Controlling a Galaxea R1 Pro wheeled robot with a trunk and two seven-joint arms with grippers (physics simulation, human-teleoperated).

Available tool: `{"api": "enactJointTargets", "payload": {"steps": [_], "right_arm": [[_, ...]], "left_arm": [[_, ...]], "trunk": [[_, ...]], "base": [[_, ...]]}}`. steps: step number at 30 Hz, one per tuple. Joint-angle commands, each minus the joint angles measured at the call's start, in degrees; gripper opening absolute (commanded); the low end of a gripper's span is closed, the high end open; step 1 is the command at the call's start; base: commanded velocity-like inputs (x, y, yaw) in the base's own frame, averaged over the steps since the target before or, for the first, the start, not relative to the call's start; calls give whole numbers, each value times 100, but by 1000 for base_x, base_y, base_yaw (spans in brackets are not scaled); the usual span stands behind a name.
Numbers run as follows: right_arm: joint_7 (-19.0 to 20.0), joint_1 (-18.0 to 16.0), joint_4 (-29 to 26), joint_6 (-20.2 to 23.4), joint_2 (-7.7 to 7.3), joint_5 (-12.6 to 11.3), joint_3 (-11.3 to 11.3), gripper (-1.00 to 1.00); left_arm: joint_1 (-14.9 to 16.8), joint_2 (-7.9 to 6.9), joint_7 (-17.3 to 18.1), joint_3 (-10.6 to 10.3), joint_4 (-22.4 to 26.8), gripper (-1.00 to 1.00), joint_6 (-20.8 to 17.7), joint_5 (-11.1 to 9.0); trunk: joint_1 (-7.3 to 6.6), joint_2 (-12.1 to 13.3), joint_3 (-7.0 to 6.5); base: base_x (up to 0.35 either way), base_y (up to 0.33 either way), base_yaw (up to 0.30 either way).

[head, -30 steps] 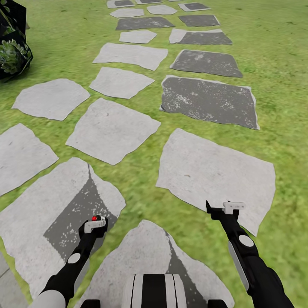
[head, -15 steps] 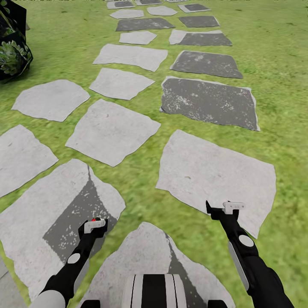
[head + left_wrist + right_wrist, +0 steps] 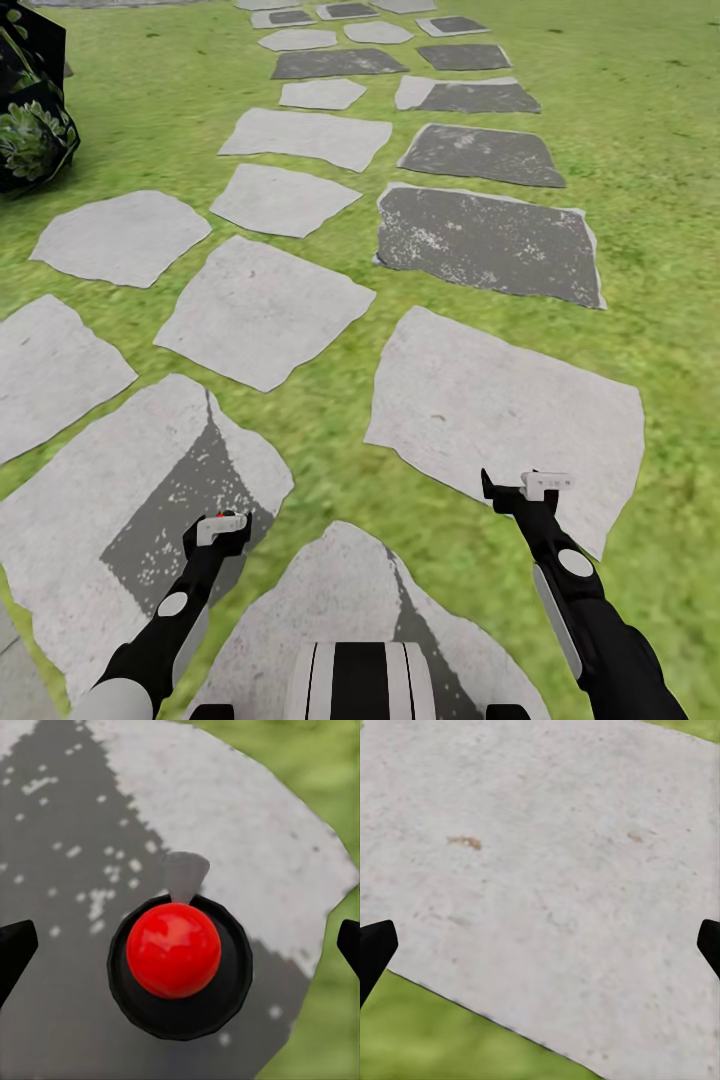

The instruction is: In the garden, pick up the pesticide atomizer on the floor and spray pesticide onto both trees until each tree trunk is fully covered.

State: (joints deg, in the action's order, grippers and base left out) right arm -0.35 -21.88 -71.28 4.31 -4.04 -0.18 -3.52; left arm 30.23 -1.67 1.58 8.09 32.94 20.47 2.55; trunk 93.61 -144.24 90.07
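two claws out front, low over a path of flat stepping stones set in the grass floor [image 3: 330, 440].

left claw [image 3: 217, 530] — fingertips [image 3: 15, 945] spread wide, out at the edges of the left wrist view. centred between them, a small dark round thing with a glossy red ball on top and a pale grey nozzle poking out: by its look the pesticide atomizer [image 3: 174, 952]. clear of both fingertips where visible; cannot tell whether gripped further back. from the head, just a red speck [image 3: 220, 516] atop that claw. under the left claw, a big pale stone [image 3: 90, 500] with a dark grey wedge across it, grass just past its edge.

right claw [image 3: 515, 487] — also wide, fingertips [image 3: 375, 949] far apart, nothing between them. below it, a plain pale slab [image 3: 500, 400] with a few brownish flecks, its near edge meeting grass.

between the two claws and closer to the robot's body [image 3: 360, 680], another pale stone with a dark streak. ahead of the right claw, several darker grey slabs [image 3: 490, 240] in a row; ahead of the left claw, lighter ones trailing off into the distance. far ahead of the left claw and off to its outer side, a dark leafy plant [image 3: 30, 110] on the lawn.
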Motion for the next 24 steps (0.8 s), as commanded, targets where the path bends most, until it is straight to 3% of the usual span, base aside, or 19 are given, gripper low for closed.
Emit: {"api": "enactJointTargets", "payload": {"steps": [1,20,21,24], "right_arm": [[0,0,-2,0,0,0,0,100],[0,0,0,0,0,0,0,100],[0,0,0,0,0,0,0,100],[0,0,0,0,-1,0,0,100]], "left_arm": [[0,0,0,0,-3,100,-1,0],[-8,0,0,4,-10,100,1,0],[-8,0,0,5,-8,-100,1,0],[-9,-2,0,8,0,-100,1,1]], "trunk": [[0,0,0],[0,0,0],[0,0,0],[0,0,0]], "base": [[0,0,0],[0,0,0],[0,0,0],[0,0,0]]}}
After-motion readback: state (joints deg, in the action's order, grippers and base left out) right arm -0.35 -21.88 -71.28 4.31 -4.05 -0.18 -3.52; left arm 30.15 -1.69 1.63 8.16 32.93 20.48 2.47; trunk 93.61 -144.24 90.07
